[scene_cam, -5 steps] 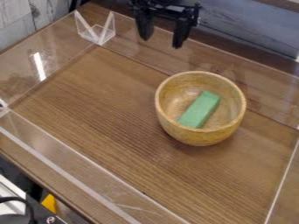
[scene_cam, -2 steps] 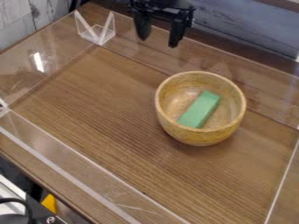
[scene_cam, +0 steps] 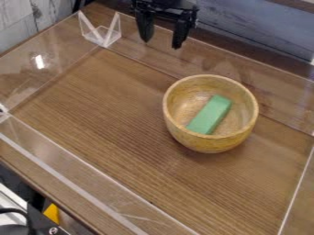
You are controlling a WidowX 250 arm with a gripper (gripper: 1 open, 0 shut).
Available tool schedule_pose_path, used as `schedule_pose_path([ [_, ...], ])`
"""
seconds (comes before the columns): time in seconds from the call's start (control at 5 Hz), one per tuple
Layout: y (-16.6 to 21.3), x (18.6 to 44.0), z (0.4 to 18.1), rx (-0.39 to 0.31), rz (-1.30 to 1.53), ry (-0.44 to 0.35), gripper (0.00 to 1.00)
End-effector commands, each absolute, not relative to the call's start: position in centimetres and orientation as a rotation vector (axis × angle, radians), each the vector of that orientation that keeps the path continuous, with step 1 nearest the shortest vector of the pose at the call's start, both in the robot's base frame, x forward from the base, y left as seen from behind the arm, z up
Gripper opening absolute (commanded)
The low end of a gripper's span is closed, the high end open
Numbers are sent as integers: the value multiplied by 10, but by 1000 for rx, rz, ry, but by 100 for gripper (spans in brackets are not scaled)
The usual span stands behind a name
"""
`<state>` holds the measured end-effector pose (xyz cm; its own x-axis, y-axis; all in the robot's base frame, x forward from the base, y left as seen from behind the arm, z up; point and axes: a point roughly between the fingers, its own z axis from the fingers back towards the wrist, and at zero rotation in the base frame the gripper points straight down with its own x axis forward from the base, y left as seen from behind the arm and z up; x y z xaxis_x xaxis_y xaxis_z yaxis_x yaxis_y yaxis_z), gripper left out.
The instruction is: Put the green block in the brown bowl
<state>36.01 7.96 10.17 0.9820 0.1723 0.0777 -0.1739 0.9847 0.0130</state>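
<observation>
Closest to us, the clear plastic wall (scene_cam: pixel 73 188) is running along the front of the wooden table (scene_cam: pixel 110 119), and nothing is sitting on that part of the wood. A little farther in, the brown bowl (scene_cam: pixel 179 130) is resting flat on the table, and the green block (scene_cam: pixel 208 115) is lying inside it, leaning a bit against the curved bottom with one end pointing up toward the far rim. So the block is looking like it is already where it belongs. The block is looking small, hard and light (most likely wood or plastic), so it is probably not going to bend or break. Its top is flat and dull, not shiny, so it is probably not very slippery. If it ever needs picking up again, the best place to pinch it is across its two long sides, near the middle, coming straight down from above so the fingers are not bumping the thick bowl wall. The bowl is looking heavier and steady. Farthest back, the gripper (scene_cam: pixel 163 37) is hanging over the back edge of the table, well apart from the bowl, with its two dark fingers (scene_cam: pixel 145 33) spread wide and holding nothing. Beside it, a small clear stand (scene_cam: pixel 101 29) is sitting in the far corner.
</observation>
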Motion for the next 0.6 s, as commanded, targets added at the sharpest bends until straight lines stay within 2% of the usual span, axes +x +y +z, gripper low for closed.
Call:
schedule_pose_path([
  [0.0, 88, 365, 131, 36, 183, -158, 100],
  [0.4, 92, 361, 139, 43, 190, -165, 100],
])
